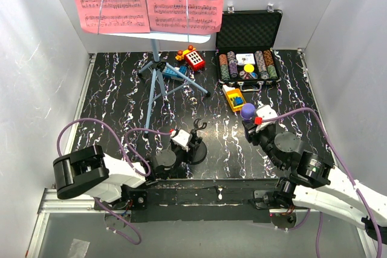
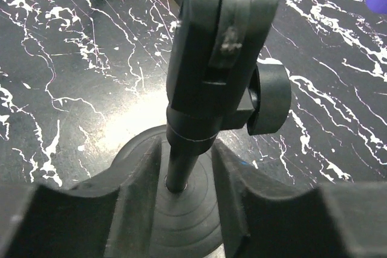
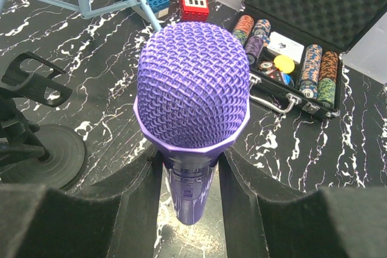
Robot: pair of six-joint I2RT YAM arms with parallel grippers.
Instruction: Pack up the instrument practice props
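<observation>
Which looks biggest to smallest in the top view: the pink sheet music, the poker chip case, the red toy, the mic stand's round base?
1. pink sheet music, possibly nearer the camera.
2. poker chip case.
3. round base and red toy look alike; unranked.

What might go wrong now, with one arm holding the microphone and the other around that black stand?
The left tool straddles the mic stand low on its thin pole; an off-centre squeeze might tip it. The right tool pinches the purple microphone below its wide head; it may slip.
</observation>
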